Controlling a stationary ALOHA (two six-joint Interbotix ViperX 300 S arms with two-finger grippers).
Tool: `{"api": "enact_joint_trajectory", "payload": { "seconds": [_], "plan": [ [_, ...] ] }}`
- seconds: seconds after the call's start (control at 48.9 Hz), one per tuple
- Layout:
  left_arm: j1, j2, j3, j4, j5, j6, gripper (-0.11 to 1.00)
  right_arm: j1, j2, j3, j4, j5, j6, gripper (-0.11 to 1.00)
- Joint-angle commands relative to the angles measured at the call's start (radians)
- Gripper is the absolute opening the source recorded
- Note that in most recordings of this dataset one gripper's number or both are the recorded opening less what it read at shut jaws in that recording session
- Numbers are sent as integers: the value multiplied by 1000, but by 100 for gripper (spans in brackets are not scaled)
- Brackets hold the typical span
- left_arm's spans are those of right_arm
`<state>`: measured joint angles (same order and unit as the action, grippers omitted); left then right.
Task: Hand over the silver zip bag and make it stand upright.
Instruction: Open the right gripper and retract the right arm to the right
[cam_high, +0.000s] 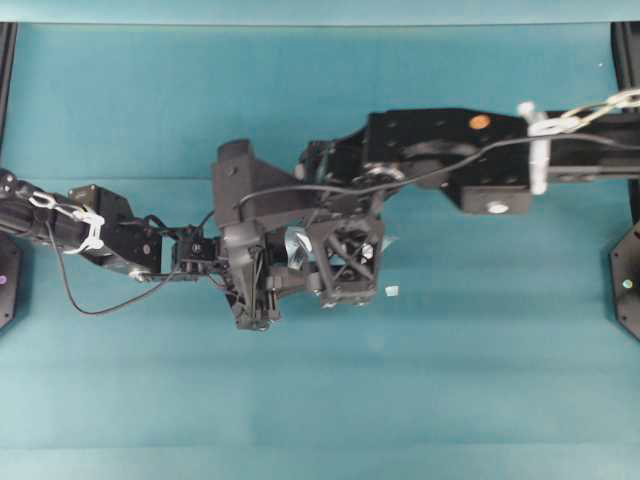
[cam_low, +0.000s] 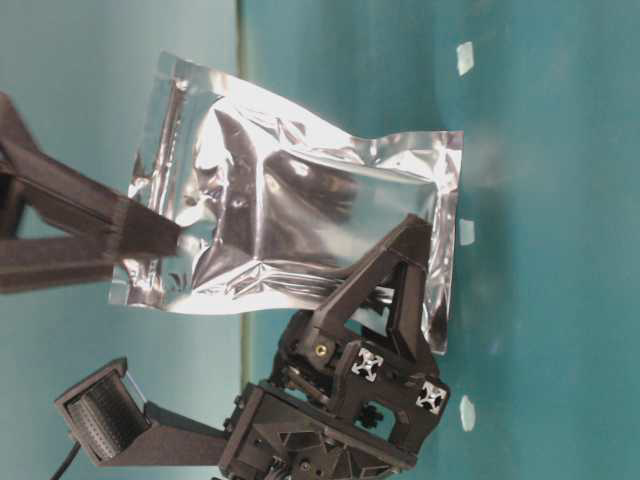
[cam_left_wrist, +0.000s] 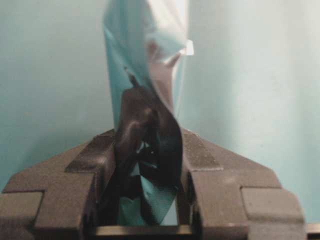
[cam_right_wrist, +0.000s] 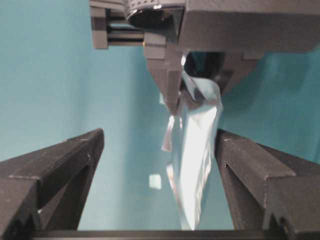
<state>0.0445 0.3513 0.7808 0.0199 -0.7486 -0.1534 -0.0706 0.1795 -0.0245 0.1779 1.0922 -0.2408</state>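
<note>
Your left gripper (cam_left_wrist: 146, 167) was closed on the bag (cam_low: 300, 220). In the left wrist view both fingers pressed against the foil from either side, with no gap showing at the contact. The bag ran forward from that grip, edge-on to the camera and twisted along its length.

Your right gripper (cam_right_wrist: 159, 136) stood wide open. In the right wrist view its fingers were well apart with the bag between them. The foil lay close to the finger (cam_right_wrist: 250, 170) on that view's right, but contact could not be confirmed. It was clearly apart from the other finger.

The bag was off the table (cam_high: 320, 400), held in the air between the two grippers near the middle of the workspace. From overhead only a small strip of silver showed between the wrists, the rest being hidden under the arms. In the table-level view the bag showed its broad face, crinkled, with a darker reflective centre. One dark finger (cam_low: 110, 235) pinched one short end, and a finger (cam_low: 400, 285) of the open gripper crossed in front of the other end.

A small pale scrap (cam_high: 392, 291) lay on the table just beside the right gripper.
</note>
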Motion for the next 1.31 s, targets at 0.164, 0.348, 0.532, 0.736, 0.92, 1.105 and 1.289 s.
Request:
{"api": "enact_joint_trajectory", "payload": {
  "seconds": [0.164, 0.348, 0.532, 0.736, 0.92, 1.105, 1.289],
  "plan": [
    [0, 2, 5, -2, -5, 2, 23, -2, -126, 75, -20, -8, 72, 97],
    [0, 3, 9, -2, -8, 5, 23, -2, -222, 181, -55, -43, 129, 97],
    [-9, 6, 6, -2, -6, 41, 23, 0, -336, 288, -100, -124, 213, 97],
    [-15, 17, 6, -2, -8, 46, 23, -2, -460, 426, -130, -202, 319, 97],
    [-23, 18, 5, -2, -12, 46, 23, 5, -591, 565, -132, -314, 407, 97],
    [-31, 18, 9, -2, -23, 46, 23, 8, -726, 684, -133, -451, 416, 97],
    [-34, 18, 11, -2, -25, 46, 23, 8, -828, 785, -133, -561, 420, 96]
  ]
}}
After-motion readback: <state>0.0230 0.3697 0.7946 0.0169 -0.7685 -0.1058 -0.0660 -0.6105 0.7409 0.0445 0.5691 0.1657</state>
